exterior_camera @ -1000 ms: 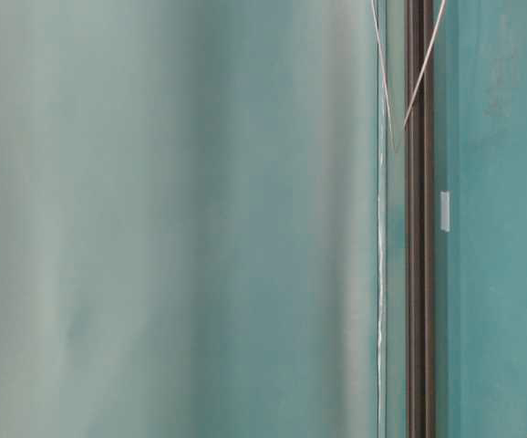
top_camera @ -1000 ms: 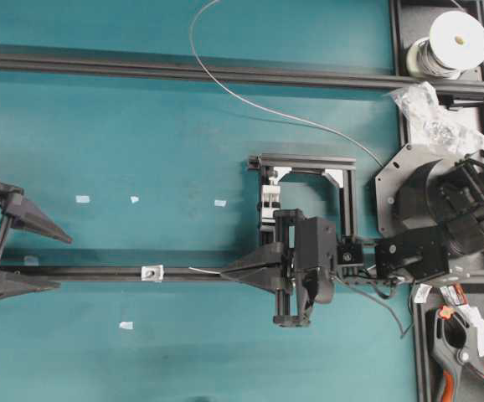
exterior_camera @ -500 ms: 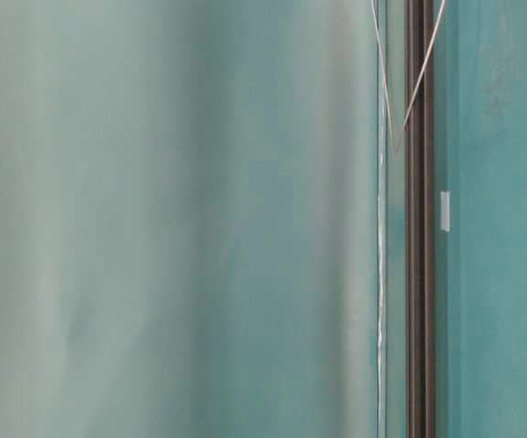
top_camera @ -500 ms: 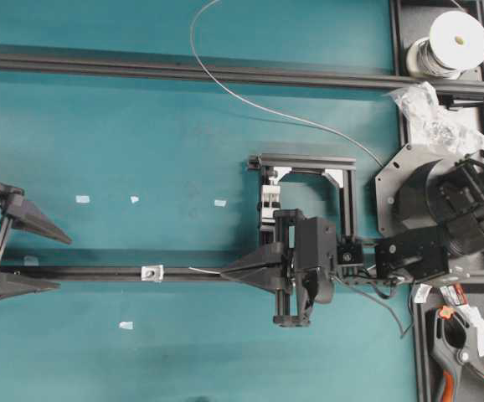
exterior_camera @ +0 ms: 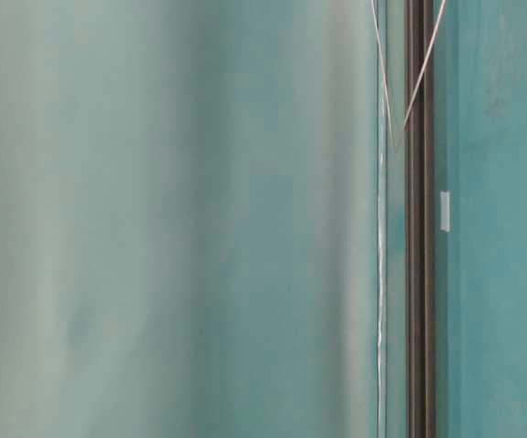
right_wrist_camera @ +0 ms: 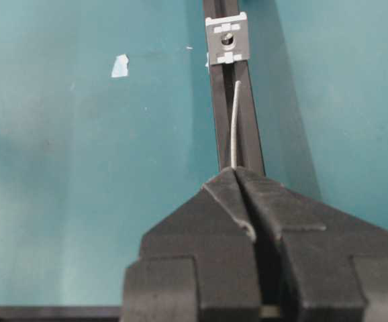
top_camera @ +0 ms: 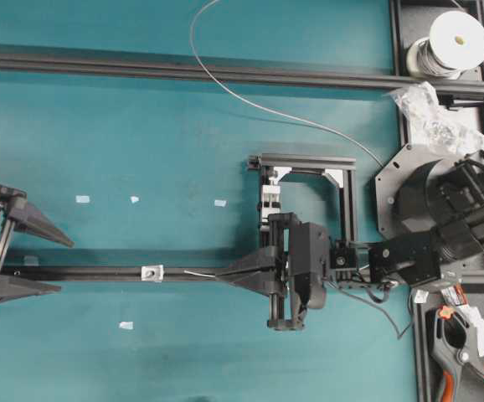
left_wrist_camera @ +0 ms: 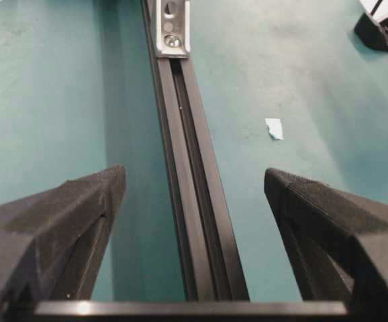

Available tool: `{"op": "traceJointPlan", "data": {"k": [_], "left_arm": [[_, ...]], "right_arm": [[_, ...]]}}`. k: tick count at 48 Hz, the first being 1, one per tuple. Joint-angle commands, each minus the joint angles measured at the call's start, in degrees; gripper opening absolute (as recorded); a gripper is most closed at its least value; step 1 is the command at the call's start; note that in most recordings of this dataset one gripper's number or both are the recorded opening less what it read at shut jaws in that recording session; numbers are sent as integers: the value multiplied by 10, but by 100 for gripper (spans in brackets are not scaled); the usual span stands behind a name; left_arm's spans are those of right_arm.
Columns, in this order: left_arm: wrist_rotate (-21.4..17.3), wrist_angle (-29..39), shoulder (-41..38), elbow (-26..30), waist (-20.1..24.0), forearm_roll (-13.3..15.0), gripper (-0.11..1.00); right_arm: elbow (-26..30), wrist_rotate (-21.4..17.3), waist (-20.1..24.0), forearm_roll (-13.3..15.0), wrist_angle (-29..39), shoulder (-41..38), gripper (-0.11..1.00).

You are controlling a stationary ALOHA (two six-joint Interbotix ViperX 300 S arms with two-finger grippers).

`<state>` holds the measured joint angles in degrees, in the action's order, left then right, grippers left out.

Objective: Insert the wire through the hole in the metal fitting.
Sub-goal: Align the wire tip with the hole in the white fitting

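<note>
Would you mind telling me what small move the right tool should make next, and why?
Probably a short, straight advance along the black rail toward the metal fitting. The right tool is shut on the wire, whose free tip stops just short of the fitting and points slightly right of its dark hole, so a small leftward correction seems needed. The left tool is open, straddling the rail.

My right gripper (top_camera: 223, 275) is clamped on the wire (top_camera: 196, 273) over the black rail (top_camera: 91, 272), its short free end pointing at the metal fitting (top_camera: 151, 271) just beyond. My left gripper (top_camera: 55, 265) gapes wide astride that rail at the tabletop's left edge.
</note>
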<state>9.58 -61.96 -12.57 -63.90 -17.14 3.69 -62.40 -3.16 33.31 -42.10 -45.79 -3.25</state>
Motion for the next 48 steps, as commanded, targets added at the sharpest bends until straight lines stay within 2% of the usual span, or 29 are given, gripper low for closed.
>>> {"op": "traceJointPlan", "data": {"k": [1, 22, 48], "left_arm": [[-1, 3, 4, 8, -4, 1, 79], [-2, 4, 5, 11, -4, 1, 79], [-3, 4, 5, 13, -4, 0, 79]], "right_arm": [[7, -2, 4, 1, -4, 3, 0], [21, 2, -5, 2, -4, -10, 0], [38, 24, -23, 1, 7, -11, 0]]}}
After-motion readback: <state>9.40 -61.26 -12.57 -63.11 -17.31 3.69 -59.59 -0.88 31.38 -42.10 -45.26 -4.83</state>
